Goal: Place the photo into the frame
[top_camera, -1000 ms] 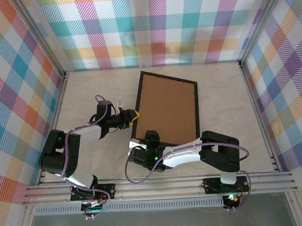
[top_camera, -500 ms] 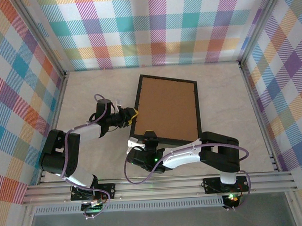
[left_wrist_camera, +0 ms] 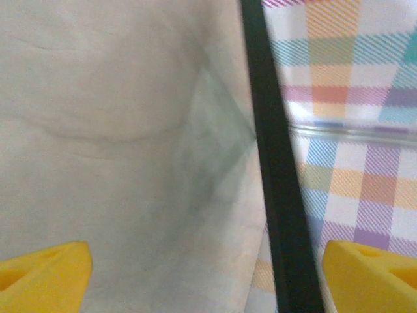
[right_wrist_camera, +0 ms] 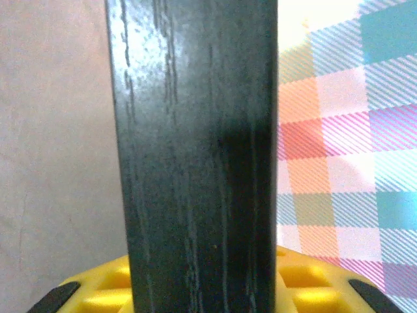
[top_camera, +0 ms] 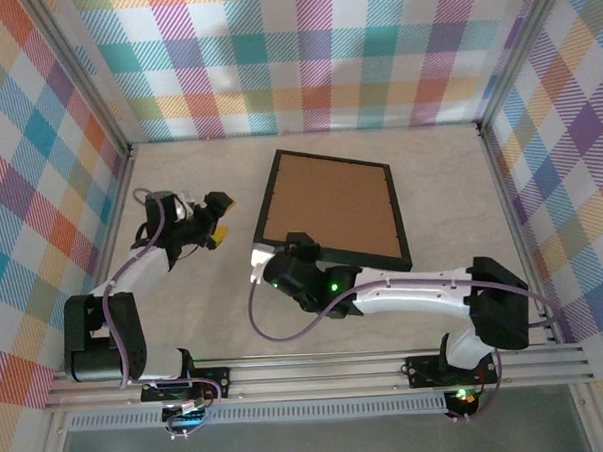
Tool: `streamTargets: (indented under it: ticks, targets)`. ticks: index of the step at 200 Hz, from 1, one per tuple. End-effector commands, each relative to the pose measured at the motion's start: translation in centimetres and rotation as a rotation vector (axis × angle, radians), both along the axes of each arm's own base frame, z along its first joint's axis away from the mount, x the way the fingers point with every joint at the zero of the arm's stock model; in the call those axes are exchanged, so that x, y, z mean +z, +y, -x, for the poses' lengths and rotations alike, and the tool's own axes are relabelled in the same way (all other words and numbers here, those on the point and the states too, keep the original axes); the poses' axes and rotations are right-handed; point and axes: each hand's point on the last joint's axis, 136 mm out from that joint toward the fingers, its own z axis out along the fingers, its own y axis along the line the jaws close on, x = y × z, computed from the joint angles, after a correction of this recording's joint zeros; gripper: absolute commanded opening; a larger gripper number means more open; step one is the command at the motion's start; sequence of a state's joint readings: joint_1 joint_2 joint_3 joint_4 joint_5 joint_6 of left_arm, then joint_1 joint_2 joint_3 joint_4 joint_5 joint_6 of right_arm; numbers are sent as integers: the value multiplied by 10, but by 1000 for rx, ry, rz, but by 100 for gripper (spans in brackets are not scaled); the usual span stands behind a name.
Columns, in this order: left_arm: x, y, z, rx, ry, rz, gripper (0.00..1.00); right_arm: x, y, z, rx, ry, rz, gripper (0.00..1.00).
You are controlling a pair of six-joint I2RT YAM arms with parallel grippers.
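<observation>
Overhead, the frame (top_camera: 331,210) is brown back up, its near side lifted off the table (top_camera: 179,171), mid-table. The right gripper (top_camera: 281,259) is at its near left corner; the left gripper (top_camera: 219,218) hangs well apart to the frame's left.

From the left wrist, the left gripper (left_wrist_camera: 207,277) is released, its yellow fingertips (left_wrist_camera: 39,277) spread wide, the frame's black edge (left_wrist_camera: 277,195) nearer the right one.

From the right wrist, the right gripper (right_wrist_camera: 202,287) is clamped on the frame's black wood-grained bar (right_wrist_camera: 195,163).
</observation>
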State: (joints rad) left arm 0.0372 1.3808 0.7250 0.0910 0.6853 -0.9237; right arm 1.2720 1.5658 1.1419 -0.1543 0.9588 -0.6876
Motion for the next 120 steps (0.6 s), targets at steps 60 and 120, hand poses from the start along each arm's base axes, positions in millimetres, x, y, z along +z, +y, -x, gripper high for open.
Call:
streamTargets:
  ticks: [60, 120]
  targets:
    - [-32, 14, 16, 63, 89, 29, 92, 140, 31, -17, 111, 236, -394, 0]
    - [-36, 13, 17, 58, 99, 32, 92, 186, 27, -33, 110, 360, -585, 0]
